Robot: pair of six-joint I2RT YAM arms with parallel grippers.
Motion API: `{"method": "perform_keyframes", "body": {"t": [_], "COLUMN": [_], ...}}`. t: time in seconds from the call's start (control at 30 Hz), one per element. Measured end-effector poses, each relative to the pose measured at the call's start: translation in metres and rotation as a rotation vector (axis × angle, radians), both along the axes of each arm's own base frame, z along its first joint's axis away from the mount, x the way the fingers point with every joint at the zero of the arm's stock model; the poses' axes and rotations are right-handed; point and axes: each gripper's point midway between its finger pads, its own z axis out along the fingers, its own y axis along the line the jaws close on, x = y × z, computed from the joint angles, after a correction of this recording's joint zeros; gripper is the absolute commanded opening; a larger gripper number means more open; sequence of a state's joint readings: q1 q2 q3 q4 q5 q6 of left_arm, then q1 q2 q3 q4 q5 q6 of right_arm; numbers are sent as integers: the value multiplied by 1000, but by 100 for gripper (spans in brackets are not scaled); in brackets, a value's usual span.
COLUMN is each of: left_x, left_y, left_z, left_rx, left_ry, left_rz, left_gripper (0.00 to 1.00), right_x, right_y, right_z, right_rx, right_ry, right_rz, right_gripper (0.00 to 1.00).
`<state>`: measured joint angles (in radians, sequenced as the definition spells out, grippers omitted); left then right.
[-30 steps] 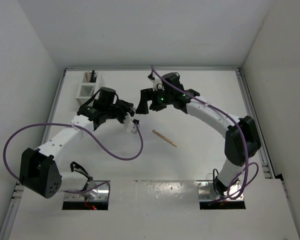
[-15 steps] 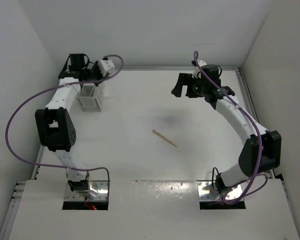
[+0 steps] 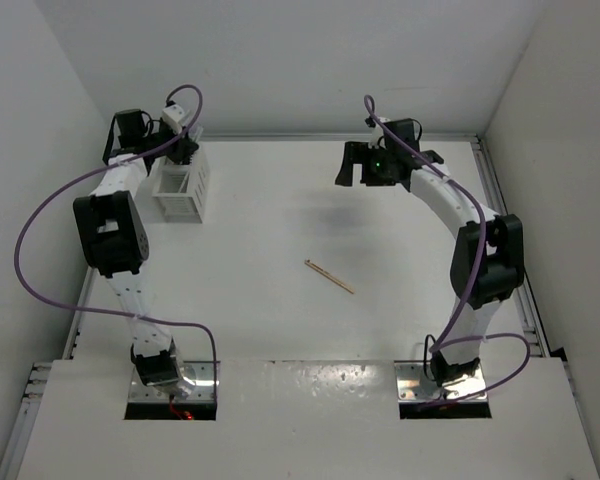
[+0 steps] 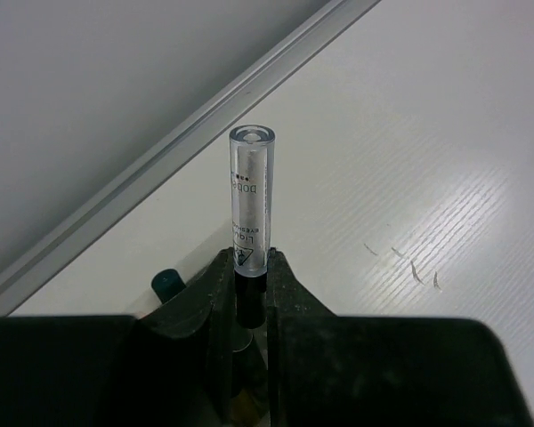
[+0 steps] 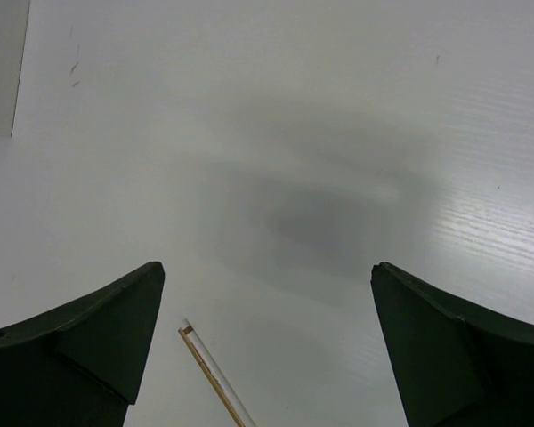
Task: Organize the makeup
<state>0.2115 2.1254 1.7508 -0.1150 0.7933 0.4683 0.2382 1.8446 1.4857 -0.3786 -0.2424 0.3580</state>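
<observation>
My left gripper (image 4: 249, 260) is shut on a makeup stick (image 4: 251, 191) with a black cap and a clear printed body that points up out of the jaws. In the top view this gripper (image 3: 183, 145) hangs over the back end of the white slotted rack (image 3: 180, 205) at the back left. A dark stick end (image 4: 167, 283) shows just left of my left finger. A tan makeup pencil (image 3: 329, 276) lies alone mid-table, and its clear-capped end (image 5: 215, 378) shows under my right gripper (image 5: 267, 267). The right gripper (image 3: 363, 165) is open, empty and raised at the back centre-right.
The rack stands by the left wall near the back rail (image 4: 205, 111). A metal rail (image 3: 500, 230) runs along the table's right edge. Purple cables loop off both arms.
My left arm has swung from mid-table to the back left over the rack, carrying the stick. My right gripper has pulled back from the centre toward the rear, still open.
</observation>
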Motion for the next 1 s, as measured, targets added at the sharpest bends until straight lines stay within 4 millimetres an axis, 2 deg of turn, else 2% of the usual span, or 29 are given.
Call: {"method": "perform_keyframes", "body": {"t": [0.33,0.5,0.7,0.8,0.83,1.0], "left_x": [0,-4,-11,-13,-12,-12], "left_y": [27,29,24,25,26,27], "left_z": [7,4,-12,-17,-18,-18], "left_rx": [-39,-55,-70,-62,-55,-43], "left_ry": [-24,-23,13,20,17,10], "left_rz": [23,8,-5,-2,0,1], "left_gripper": [0,0,1,21,31,45], "right_x": [8,6,4,3,3,1], "right_y": [1,1,0,-1,-1,-1], "right_z": [6,5,3,2,2,0], "right_rx": [0,-2,-11,-15,-15,-18], "right_ry": [-11,-5,2,5,6,14], "right_rz": [2,2,9,11,11,11], "right_gripper": [100,100,100,100,100,100]}}
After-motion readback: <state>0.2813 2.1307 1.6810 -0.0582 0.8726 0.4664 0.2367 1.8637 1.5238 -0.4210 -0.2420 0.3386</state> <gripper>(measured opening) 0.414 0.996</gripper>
